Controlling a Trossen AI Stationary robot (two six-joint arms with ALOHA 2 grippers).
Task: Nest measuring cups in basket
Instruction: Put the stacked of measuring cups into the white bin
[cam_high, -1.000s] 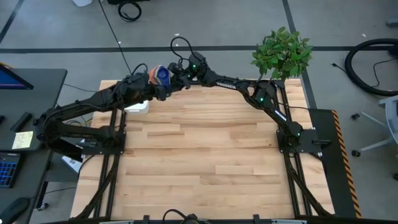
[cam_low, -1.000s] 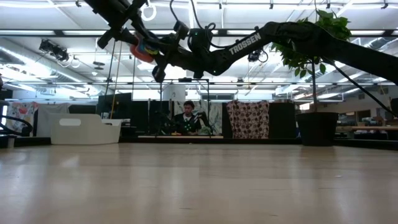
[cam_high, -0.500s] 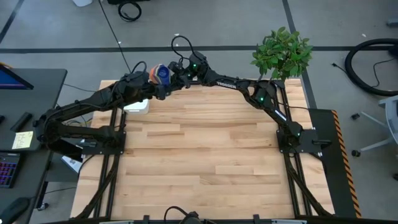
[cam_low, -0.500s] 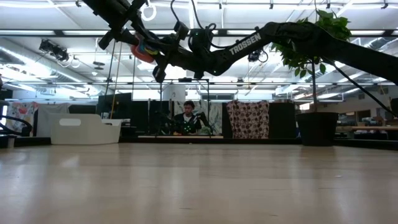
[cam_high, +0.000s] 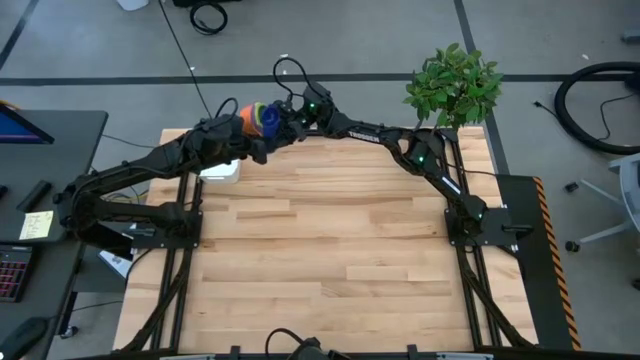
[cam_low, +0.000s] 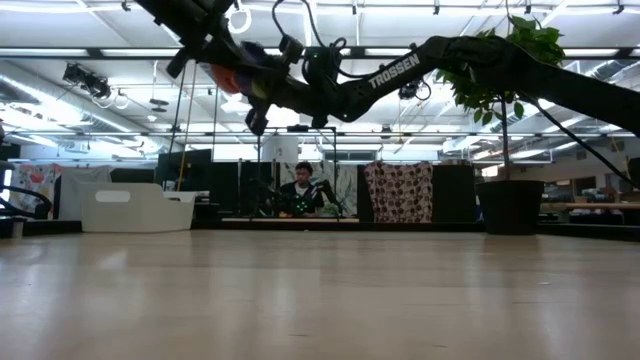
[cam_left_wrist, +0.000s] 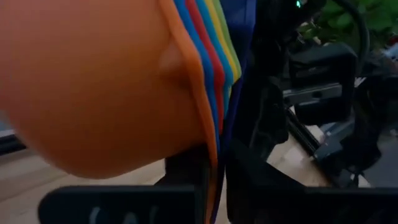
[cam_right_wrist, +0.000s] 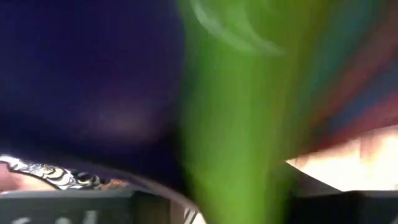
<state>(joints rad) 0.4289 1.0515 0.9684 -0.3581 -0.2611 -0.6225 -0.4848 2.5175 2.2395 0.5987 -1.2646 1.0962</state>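
Left gripper (cam_high: 243, 125) is clamped on the nested measuring cups (cam_high: 262, 117), held aloft at eleven o'clock of the table just beyond the basket (cam_high: 220, 171), while right gripper (cam_high: 283, 122) meets the stack, grip indeterminate; recommend lowering squarely, releasing only once seated.

Both dark arms meet at the table's far left, the stack of nested plastic measuring cups (cam_high: 262, 117) (orange outermost, dark blue showing) between them, above the small white basket (cam_high: 222, 171).
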